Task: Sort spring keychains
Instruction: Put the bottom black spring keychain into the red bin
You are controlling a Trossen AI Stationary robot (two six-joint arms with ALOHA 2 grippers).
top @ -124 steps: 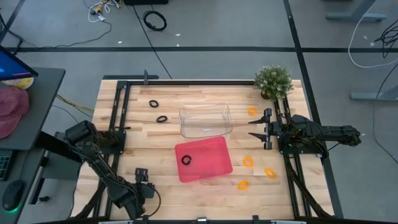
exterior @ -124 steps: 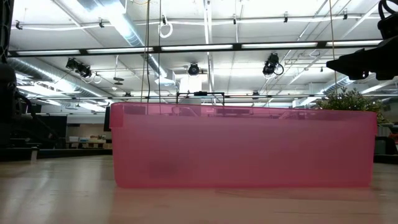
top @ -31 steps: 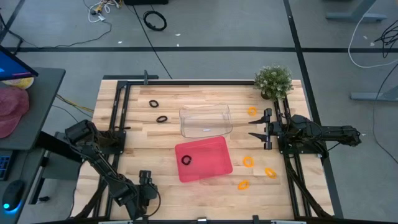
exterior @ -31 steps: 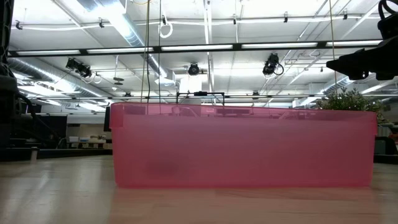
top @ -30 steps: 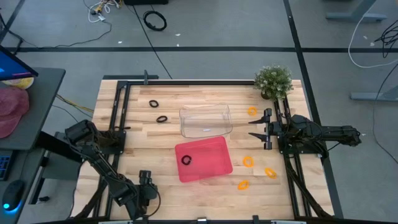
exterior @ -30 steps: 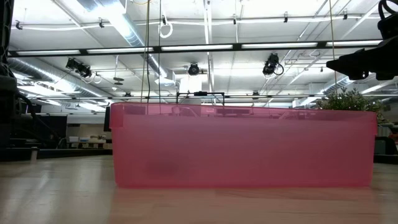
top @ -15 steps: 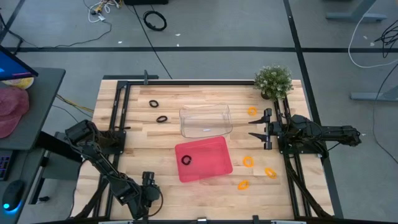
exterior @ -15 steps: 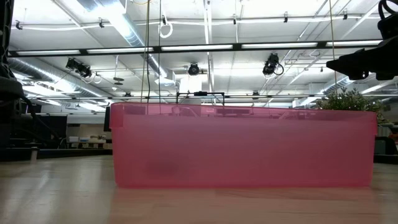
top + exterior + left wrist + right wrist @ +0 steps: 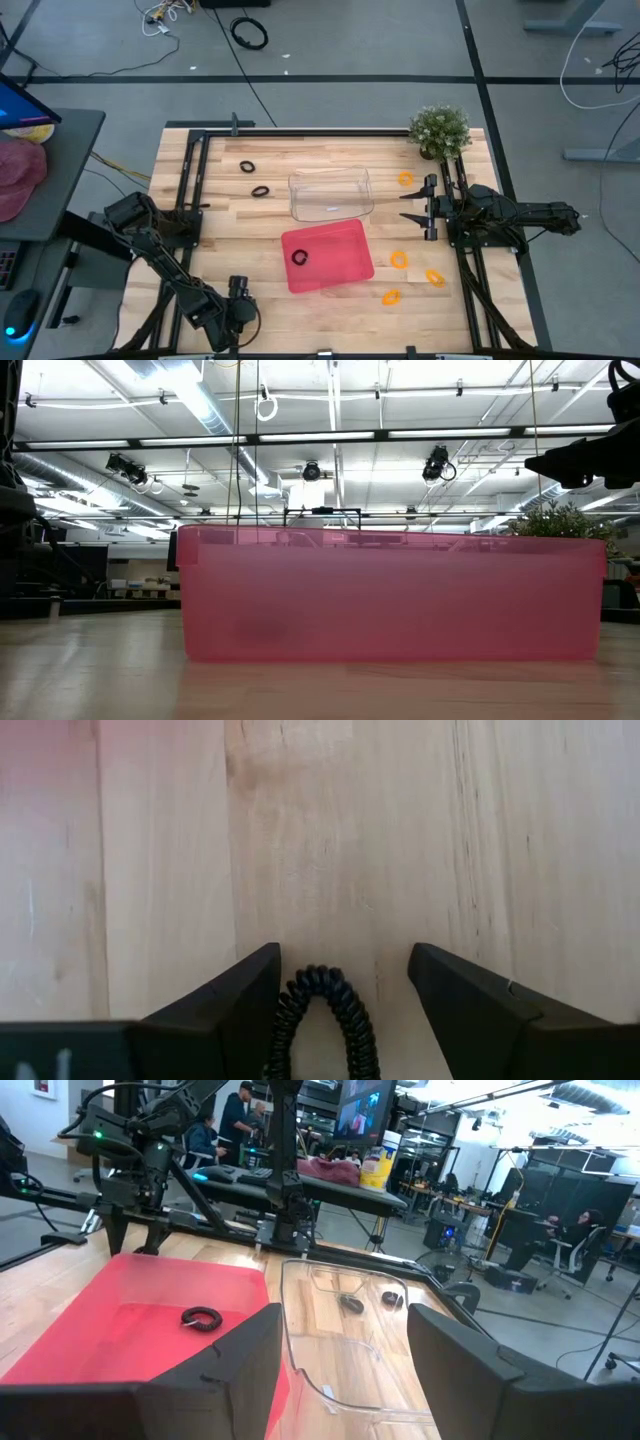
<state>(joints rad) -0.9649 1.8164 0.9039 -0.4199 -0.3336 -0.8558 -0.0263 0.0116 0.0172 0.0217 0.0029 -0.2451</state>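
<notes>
My left gripper point(image 9: 238, 290) is at the table's near left, pointing down and open. In the left wrist view a black spring keychain point(image 9: 322, 1010) lies on the wood between its fingers point(image 9: 345, 960). Another black keychain point(image 9: 299, 257) lies in the red tray point(image 9: 345, 240). Two more black ones point(image 9: 247, 166) point(image 9: 260, 190) lie on the table, left of the clear tray point(image 9: 330, 194). Orange keychains lie on the right: one point(image 9: 405, 179) far, three point(image 9: 399, 259) point(image 9: 434, 277) point(image 9: 391, 297) nearer. My right gripper point(image 9: 412, 207) waits open, right of the clear tray. My left gripper comes from above, its open fingers standing on either side of the black keychain, which lies flat on the table. One side of the loop point(image 9: 285, 1015) is close against one finger point(image 9: 240, 1000); whether they touch I cannot tell.
A potted plant point(image 9: 440, 130) stands at the far right corner. Black frame rails point(image 9: 190, 190) point(image 9: 455, 250) run along the table's left and right sides. In the low view the red tray point(image 9: 390, 595) fills the middle. People and desks show beyond the table in the right wrist view.
My left gripper has edged a little toward the table's right, along the near edge. Nothing else has moved.
</notes>
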